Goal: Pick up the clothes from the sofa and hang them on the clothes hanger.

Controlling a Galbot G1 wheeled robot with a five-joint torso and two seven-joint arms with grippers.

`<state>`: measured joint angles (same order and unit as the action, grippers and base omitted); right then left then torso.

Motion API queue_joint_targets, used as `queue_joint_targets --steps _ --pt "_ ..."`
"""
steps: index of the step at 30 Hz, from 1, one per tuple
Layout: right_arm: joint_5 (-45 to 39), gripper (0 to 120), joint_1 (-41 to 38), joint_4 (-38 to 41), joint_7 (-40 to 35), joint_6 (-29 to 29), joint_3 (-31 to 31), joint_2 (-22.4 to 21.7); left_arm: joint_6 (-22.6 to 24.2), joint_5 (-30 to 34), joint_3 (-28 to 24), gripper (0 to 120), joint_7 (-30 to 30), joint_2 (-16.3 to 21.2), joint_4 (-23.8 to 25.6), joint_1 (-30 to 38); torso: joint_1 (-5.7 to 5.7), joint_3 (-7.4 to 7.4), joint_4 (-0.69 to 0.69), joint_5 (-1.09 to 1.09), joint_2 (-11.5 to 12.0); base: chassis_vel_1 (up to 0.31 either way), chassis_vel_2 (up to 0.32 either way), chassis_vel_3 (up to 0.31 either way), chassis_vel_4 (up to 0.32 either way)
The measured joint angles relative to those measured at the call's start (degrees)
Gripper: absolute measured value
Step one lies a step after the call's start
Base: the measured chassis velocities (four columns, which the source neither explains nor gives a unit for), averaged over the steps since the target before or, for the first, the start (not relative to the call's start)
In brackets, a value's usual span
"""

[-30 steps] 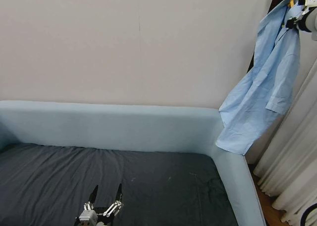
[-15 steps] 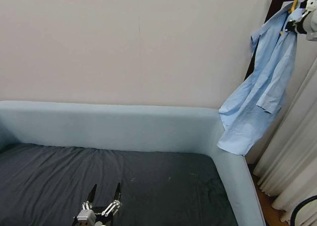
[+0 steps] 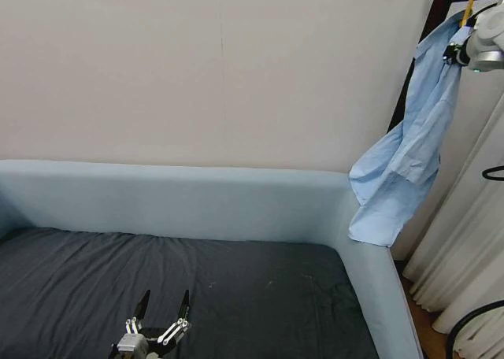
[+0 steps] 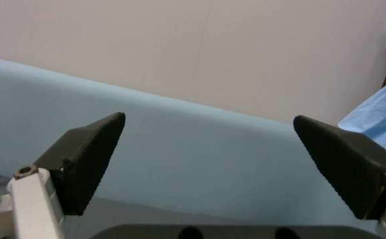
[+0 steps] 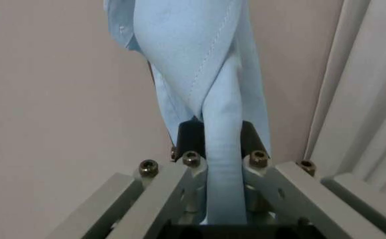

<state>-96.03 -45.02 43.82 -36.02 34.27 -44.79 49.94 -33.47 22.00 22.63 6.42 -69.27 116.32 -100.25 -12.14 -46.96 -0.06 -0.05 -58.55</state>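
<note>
Right gripper [image 3: 457, 52] was in the upper right corner of the head view, raised high next to the wall [image 3: 197, 68]. Its jaws were clamped on a fold of the light blue shirt [image 3: 409, 150]. The right wrist view confirmed this: a narrow band of cloth ran up through the middle of the frame, pinched between the two black pads [image 5: 191, 134], and the rest of the shirt spread out above them.

The shirt hung from the yellow hanger above that grip and fell from the upper right of the head view to the middle right. A sleeve was bunched roughly halfway down. The lowest edge overlapped the top of the sofa [image 3: 197, 201] at its rear right corner. None of the shirt lay on the dark seat cushion [image 3: 236, 296].

A thin yellow piece [image 3: 470, 1] of the hanger rose just above the right gripper at the top edge. It was possibly the hanger's hook, but too little of it was in frame to be sure. A dark post [image 3: 403, 99] ran down behind the shirt, and a pale curtain [image 3: 472, 257] filled the lower right.

Left gripper [image 3: 165, 297] was at the bottom of the head view, left of centre, well above the seat cushion. Its jaws were spread wide with nothing between them. In the left wrist view the two dark fingertips stood far apart at lower left and lower right, framing the sofa backrest. A corner of the shirt showed at the right edge of that frame.
</note>
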Motion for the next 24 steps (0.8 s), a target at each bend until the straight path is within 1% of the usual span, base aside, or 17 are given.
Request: queue_joint_targets --steps 5,8,11,20,21,22,24 --pt "0.86 1 0.19 0.13 0.28 0.08 -0.12 0.32 -0.05 -0.17 0.02 100 -0.01 -0.18 0.09 -0.09 0.0 0.0 -0.02 0.03 0.0 0.0 0.0 0.0 0.0" --pt "1.26 1 -0.05 -1.6 0.88 -0.09 -0.41 1.44 -0.05 -0.17 0.06 100 -0.01 -0.28 0.3 -0.15 0.0 0.0 -0.03 0.04 0.0 0.0 0.0 0.0 0.0" --pt "1.27 1 -1.0 -4.16 1.18 -0.19 -0.23 3.44 -0.05 -0.12 0.23 100 -0.02 -0.35 0.48 -0.3 0.01 0.02 0.0 -0.01 -0.01 0.0 0.0 0.0 0.0" --pt "0.56 2 -2.47 -6.9 1.15 -0.27 0.04 5.72 -0.93 0.06 0.55 100 -0.03 -0.43 0.59 -1.03 0.01 0.01 -0.01 0.02 0.0 0.0 0.0 0.0 0.0" --pt "0.47 6 -2.61 -6.97 1.12 -0.31 0.12 5.79 -1.07 0.07 0.56 100 -0.04 -0.42 0.62 -1.19 0.0 0.0 0.0 0.02 0.0 0.0 0.0 0.0 0.0" --pt "0.47 6 -2.61 -6.97 1.12 -0.31 0.12 5.79 -1.07 0.07 0.56 100 -0.04 -0.42 0.62 -1.19 0.0 0.0 0.0 0.02 0.0 0.0 0.0 0.0 0.0" --pt "0.24 15 -2.82 -6.57 0.87 -0.35 0.24 5.69 -1.32 0.09 0.72 100 -0.06 -0.31 0.63 -1.38 0.0 0.0 -0.01 0.01 0.0 0.0 0.0 0.0 0.0"
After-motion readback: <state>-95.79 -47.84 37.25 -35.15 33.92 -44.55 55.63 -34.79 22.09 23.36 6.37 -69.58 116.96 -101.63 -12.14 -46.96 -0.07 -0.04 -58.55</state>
